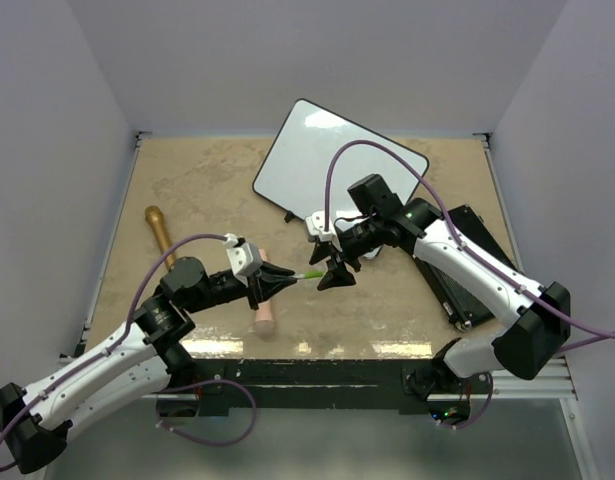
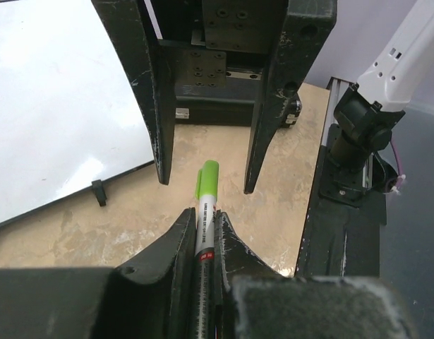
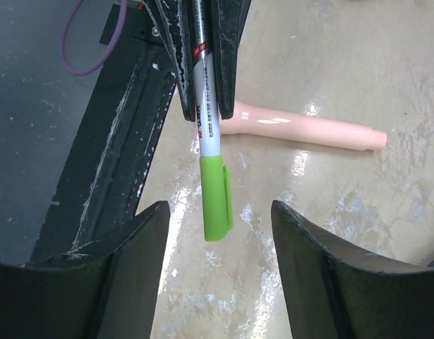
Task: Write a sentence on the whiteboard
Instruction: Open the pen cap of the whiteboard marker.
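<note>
The whiteboard [image 1: 337, 165] lies tilted at the back of the table, its glossy face [image 2: 54, 106] blank, with no sentence showing on it. My left gripper [image 1: 285, 279] is shut on a white marker [image 2: 205, 233] whose green cap [image 2: 207, 180] sticks out past the fingertips. My right gripper [image 1: 333, 272] faces it, open. In the right wrist view the green cap [image 3: 217, 198] hangs between the two right fingers [image 3: 132, 275] with a gap on each side. The right fingers [image 2: 159, 134] flank the cap in the left wrist view too.
A pink cylinder [image 1: 264, 315] lies on the beige tabletop [image 1: 197, 190] just below the left gripper. A golden-brown handle-shaped object [image 1: 159, 230] lies at the left. A flat black case [image 1: 477, 275] sits under the right arm, near the table's right edge.
</note>
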Controlling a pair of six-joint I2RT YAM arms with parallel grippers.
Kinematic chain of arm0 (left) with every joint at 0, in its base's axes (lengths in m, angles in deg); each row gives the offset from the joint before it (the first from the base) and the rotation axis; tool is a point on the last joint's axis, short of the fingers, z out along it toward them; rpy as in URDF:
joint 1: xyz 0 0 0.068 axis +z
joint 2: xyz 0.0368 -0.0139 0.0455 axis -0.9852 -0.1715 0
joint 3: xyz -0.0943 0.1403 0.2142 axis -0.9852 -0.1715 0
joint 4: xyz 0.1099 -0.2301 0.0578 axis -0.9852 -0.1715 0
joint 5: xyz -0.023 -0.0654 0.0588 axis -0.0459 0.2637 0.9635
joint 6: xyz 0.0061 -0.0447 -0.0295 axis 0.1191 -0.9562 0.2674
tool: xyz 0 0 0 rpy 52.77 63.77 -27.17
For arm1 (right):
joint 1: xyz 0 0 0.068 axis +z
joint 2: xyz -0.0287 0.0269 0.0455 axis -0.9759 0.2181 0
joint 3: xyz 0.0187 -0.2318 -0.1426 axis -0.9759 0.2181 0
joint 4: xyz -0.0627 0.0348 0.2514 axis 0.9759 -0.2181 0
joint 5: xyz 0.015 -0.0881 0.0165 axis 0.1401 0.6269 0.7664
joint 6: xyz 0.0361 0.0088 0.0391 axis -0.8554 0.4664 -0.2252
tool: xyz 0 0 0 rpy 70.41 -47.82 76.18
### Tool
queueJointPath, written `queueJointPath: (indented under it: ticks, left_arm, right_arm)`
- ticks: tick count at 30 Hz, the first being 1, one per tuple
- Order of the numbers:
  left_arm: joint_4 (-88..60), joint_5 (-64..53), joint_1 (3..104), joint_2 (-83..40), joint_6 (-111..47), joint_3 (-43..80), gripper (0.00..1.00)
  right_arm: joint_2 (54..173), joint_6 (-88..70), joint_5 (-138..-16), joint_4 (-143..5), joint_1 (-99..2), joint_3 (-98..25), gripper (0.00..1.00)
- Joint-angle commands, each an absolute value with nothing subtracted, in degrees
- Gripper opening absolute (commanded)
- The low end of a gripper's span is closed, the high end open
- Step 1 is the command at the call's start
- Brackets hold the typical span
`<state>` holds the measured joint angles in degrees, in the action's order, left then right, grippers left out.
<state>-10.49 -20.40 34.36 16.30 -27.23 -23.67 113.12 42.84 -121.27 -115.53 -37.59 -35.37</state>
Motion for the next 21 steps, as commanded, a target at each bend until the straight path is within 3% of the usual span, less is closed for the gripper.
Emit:
queueJointPath:
  ticks: [1,8,11,14,15,16,21]
  left_arm:
    - [-4.08,-19.03,34.77,16.95,-31.40,-25.49,0.00]
    - [-2.24,-19.03,34.77,15.81,-32.02,-25.85,0.00]
    - [-1.97,-19.03,34.77,15.37,-31.84,-25.85,0.00]
    - [-1.27,-19.03,34.86,15.19,-32.02,-25.93,0.00]
    - [-1.27,-18.95,34.77,15.19,-31.93,-26.02,0.00]
    - [-1.36,-18.86,34.77,15.10,-31.50,-25.94,0.00]
    - [-10.65,-16.41,35.03,18.26,-24.48,-21.99,0.00]
  right_arm:
    - [111.88,43.26,-123.70,-115.24,-37.50,-36.47,0.61]
    - [114.08,43.35,-125.99,-116.21,-37.41,-37.62,0.52]
    - [114.52,42.91,-126.26,-116.03,-37.41,-37.62,0.40]
    - [114.87,42.82,-126.26,-115.86,-37.33,-37.44,0.24]
    - [114.87,42.82,-126.17,-115.86,-37.41,-37.44,0.08]
    - [114.87,43.08,-126.09,-116.12,-37.41,-37.53,0.00]
    - [113.30,46.94,-120.93,-119.01,-37.94,-36.22,0.00]
